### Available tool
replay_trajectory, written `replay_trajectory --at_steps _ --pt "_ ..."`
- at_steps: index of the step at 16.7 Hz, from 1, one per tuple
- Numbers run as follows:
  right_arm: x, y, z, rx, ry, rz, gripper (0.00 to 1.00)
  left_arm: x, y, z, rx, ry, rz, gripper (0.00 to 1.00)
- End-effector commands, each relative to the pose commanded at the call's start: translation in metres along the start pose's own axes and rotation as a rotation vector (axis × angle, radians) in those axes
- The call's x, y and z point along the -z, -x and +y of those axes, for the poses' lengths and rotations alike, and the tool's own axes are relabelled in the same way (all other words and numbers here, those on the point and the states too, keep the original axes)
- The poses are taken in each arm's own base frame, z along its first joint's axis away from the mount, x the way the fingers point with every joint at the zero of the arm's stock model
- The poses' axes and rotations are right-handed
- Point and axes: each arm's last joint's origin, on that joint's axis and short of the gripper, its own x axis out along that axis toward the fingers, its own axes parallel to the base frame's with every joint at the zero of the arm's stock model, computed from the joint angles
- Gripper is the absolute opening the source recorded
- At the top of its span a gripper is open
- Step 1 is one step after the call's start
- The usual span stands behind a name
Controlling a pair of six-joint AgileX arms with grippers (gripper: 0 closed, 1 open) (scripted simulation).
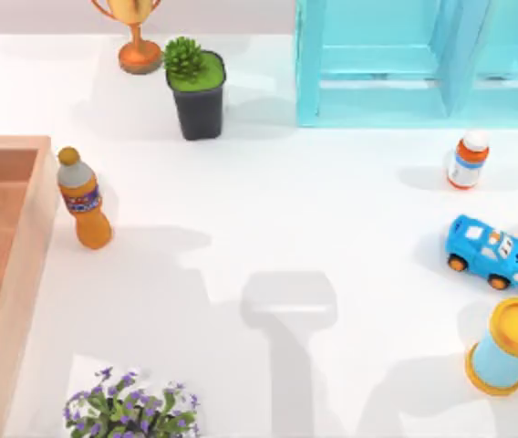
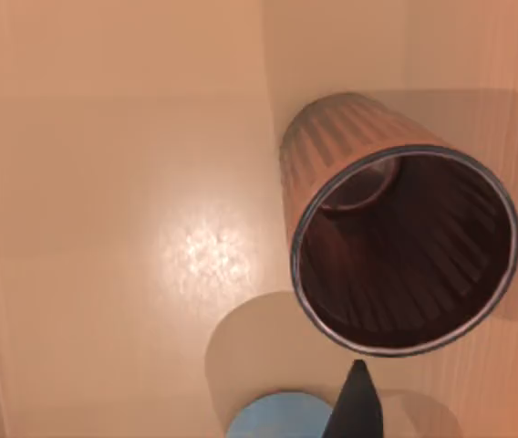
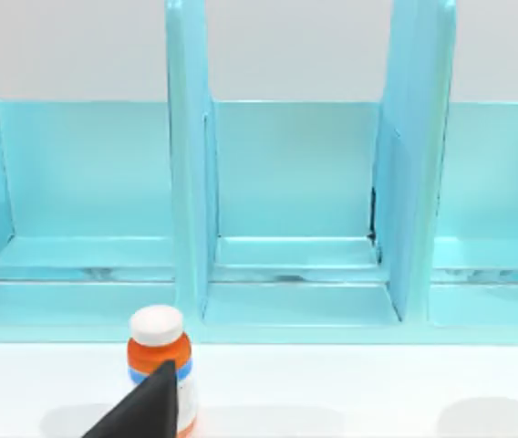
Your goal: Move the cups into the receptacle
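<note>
While one dark finger (image 2: 357, 401) of the left gripper shows over the receptacle (image 2: 104, 182), I cannot tell whether the fingers are apart. Beside it, the brown ribbed cup (image 2: 396, 246) lies inside, the light blue cup (image 2: 273, 418) just below. The box (image 1: 22, 237) sits at the desk's (image 1: 268, 210) left edge.

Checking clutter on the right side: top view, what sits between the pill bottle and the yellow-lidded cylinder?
The blue toy car lies between the pill bottle and the yellow-lidded cylinder, shown in the top view.
</note>
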Motion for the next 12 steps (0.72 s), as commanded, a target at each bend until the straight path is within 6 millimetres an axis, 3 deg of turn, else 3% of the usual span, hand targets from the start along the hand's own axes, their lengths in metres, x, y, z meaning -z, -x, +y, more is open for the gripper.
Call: replay_trajectory --at_steps 4,12 --pt "0.0000 0.0000 0.0000 0.000 0.000 0.000 1.00 0.0000 0.0000 0.0000 0.000 0.000 0.000 0.98" --pt "0.0000 0.0000 0.0000 0.000 0.000 0.000 1.00 0.0000 0.0000 0.0000 0.000 0.000 0.000 1.00"
